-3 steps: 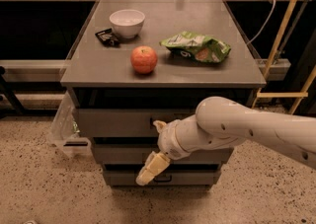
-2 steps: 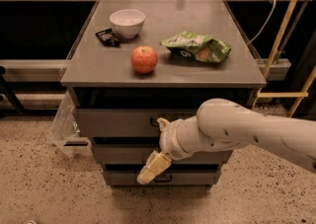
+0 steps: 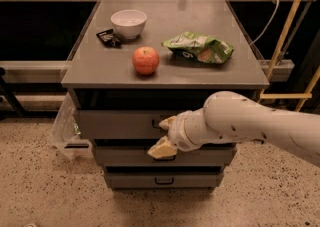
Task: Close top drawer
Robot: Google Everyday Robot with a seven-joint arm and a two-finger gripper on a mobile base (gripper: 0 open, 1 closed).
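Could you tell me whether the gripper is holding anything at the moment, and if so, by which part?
Nothing is held. The gripper is at the front of the top drawer, its fingers spread apart with nothing clamped between them.

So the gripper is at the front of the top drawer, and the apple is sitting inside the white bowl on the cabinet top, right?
Not quite. In the camera view the apple lies on the cabinet top itself, apart from the white bowl and nearer the front edge, not inside it. The gripper is indeed at the front of the top drawer.
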